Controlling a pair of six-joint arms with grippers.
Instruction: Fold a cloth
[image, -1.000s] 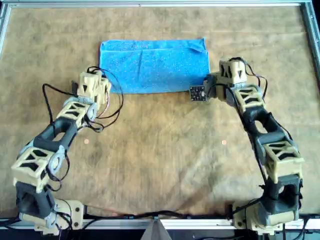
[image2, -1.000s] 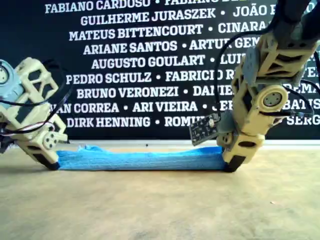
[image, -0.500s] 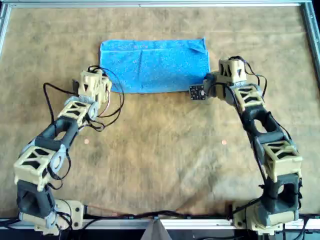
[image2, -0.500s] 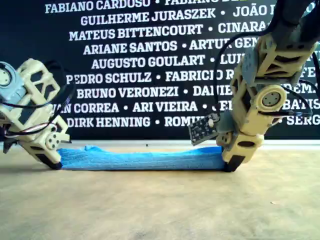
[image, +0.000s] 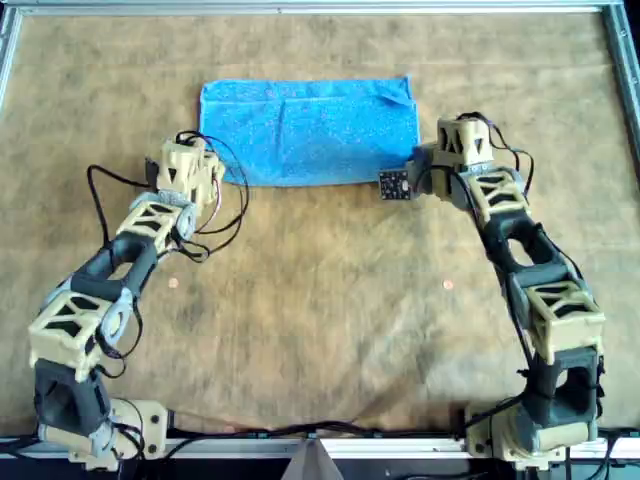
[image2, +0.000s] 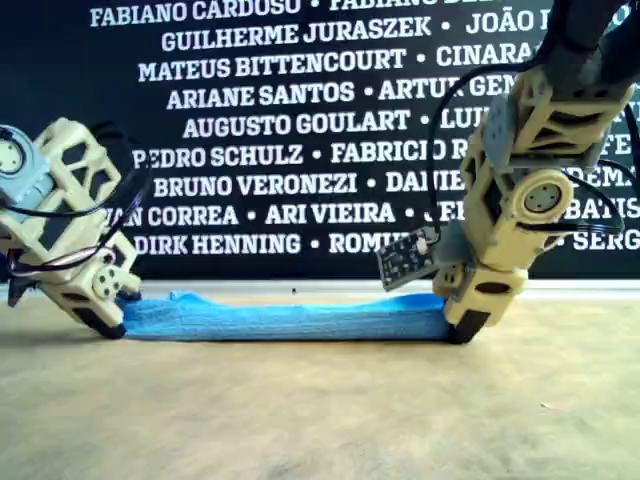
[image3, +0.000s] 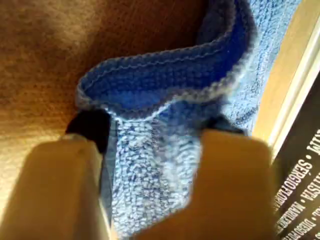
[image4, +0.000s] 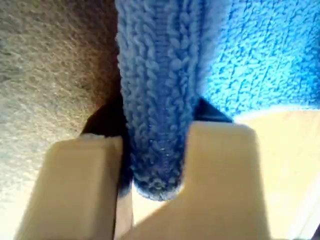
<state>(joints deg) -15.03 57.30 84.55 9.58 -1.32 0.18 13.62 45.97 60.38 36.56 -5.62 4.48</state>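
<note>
Lying half-folded on the brown tabletop, the sky-blue microfibre cloth runs lengthwise between both arms; left pincer and right pincer each clamp a near corner.

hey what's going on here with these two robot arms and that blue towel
Two arms are working on a blue cloth that lies folded into a rectangle on the brown table. The left gripper pinches the near corner on the overhead view's left, and the right gripper pinches the folded edge at the corner on that view's right. The cloth lies low on the table.
</note>
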